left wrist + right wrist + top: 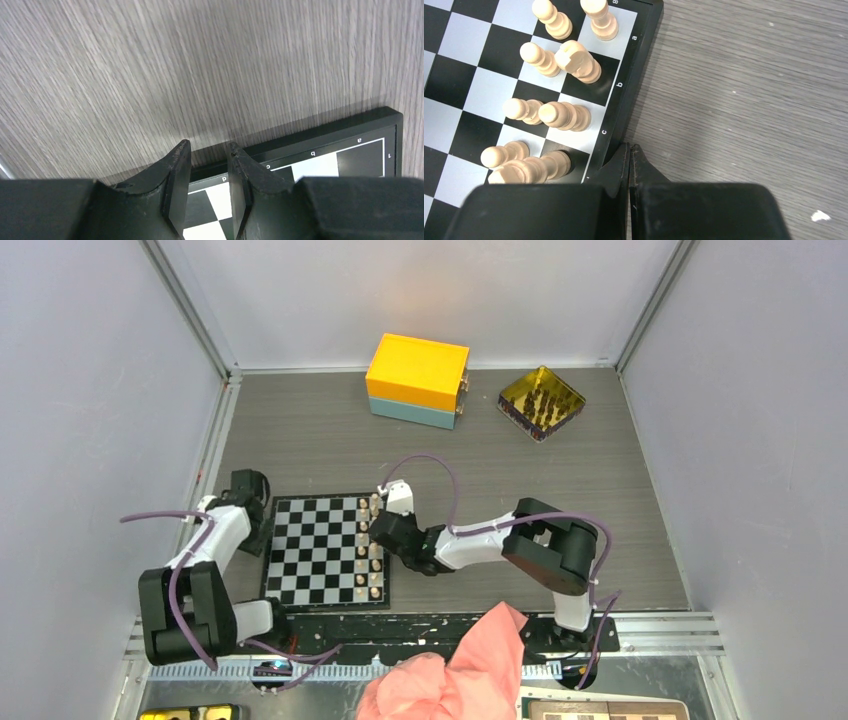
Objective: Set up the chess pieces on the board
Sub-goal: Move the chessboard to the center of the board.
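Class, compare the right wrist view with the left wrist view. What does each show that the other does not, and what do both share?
Only the right wrist view shows the light chess pieces, set in two rows along one edge of the board, and the right gripper, shut and empty beside that edge. Only the left wrist view shows the left gripper, its fingers apart, at an edge of the board where no pieces are in sight. Both views show the black and white squares, the dark border and the grey wood-grain table.
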Robot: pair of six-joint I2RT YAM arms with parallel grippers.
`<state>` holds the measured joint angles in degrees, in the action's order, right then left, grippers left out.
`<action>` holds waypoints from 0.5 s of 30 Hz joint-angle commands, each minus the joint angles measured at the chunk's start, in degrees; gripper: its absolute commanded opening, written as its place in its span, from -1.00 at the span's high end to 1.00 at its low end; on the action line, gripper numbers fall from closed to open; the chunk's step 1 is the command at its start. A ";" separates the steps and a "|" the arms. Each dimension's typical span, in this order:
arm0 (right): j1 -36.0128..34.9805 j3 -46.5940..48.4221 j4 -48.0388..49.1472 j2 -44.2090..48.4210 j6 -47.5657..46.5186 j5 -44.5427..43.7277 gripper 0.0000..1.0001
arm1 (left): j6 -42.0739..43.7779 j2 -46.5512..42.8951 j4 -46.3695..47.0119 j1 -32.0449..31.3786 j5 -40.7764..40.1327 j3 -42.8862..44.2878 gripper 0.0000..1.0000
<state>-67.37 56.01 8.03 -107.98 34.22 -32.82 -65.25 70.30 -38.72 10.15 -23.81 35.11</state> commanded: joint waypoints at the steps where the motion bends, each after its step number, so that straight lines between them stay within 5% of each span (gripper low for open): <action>1: -0.39 -2.49 -3.80 2.08 2.85 -1.96 0.99 | -4.55 1.04 -3.58 -7.00 2.26 0.98 0.31; 15: 10.00 -7.93 -2.48 7.66 5.51 2.80 1.00 | -10.68 10.18 -3.96 -26.47 -0.65 7.48 0.31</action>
<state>-59.48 49.01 5.78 -101.84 37.63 -34.85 -72.44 78.56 -42.92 -12.47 -29.02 41.04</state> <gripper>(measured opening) 0.043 0.347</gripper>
